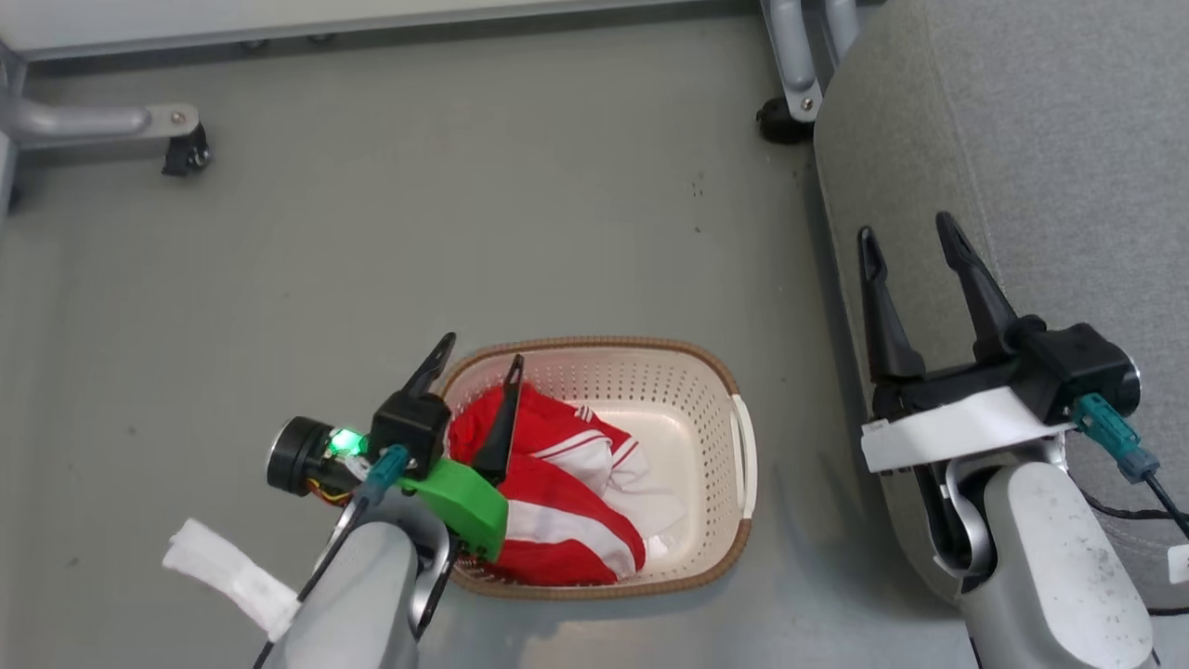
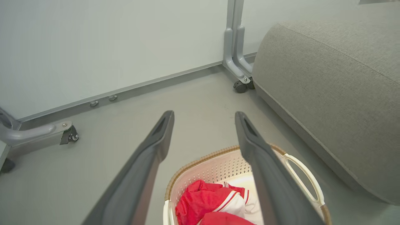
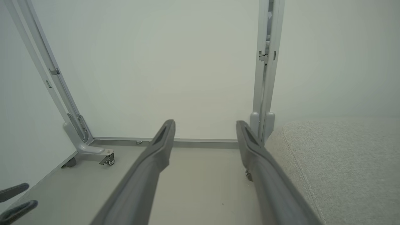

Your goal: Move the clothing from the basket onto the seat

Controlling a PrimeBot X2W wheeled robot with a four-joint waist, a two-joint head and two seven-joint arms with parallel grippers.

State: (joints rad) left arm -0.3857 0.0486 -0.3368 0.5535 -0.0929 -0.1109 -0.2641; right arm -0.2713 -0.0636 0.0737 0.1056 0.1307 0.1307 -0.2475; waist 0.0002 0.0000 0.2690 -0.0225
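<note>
Nothing moved yet: soft red-and-white clothing [image 1: 557, 492] all in oval cream perforated plastic basket [image 1: 641, 381] on floor.
Left jaws wide open, empty, above clothing; right jaws likewise, over edge of grey fabric seat [image 1: 1040, 139].

A smooth grey floor [image 1: 464, 214] spreads across the head view, with a few dark specks [image 1: 697, 190] toward 1 o'clock. Plain pale partition panels [image 3: 175, 68] close the room, joined by a grey metal post [image 3: 265, 62]. A metal foot [image 1: 93, 119] with a black castor [image 1: 189, 153] sits at 10 o'clock, and a second castor [image 1: 778, 121] at 1 o'clock. The light is soft and even.
</note>
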